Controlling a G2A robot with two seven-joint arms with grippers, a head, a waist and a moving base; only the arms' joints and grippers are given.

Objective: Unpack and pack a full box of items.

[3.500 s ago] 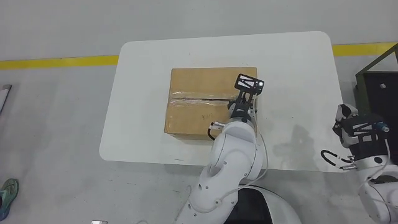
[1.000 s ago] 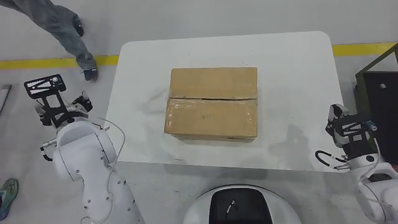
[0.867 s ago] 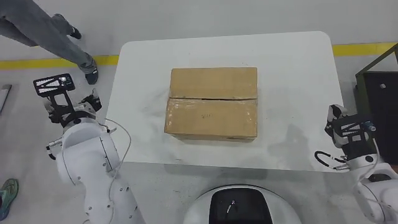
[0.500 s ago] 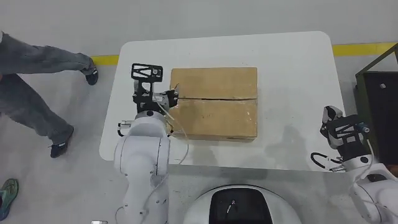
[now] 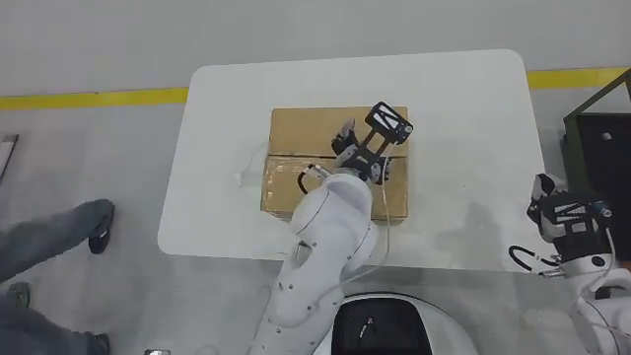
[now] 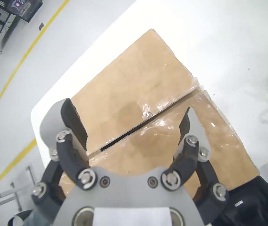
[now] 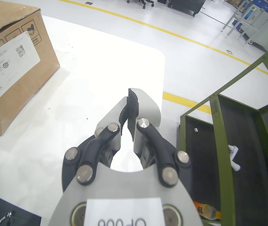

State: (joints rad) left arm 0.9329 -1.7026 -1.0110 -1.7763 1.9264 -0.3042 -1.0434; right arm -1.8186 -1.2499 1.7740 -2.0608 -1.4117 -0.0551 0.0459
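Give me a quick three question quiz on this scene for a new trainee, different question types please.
1. True or false: the cardboard box on the white table has its top flaps folded open.
2. Which is above the box's seam? A: left gripper. B: right gripper. C: neither.
3. Fill in: the right gripper is ___ (open or shut).
Key: 1 false, the flaps lie closed; 2 A; 3 shut.
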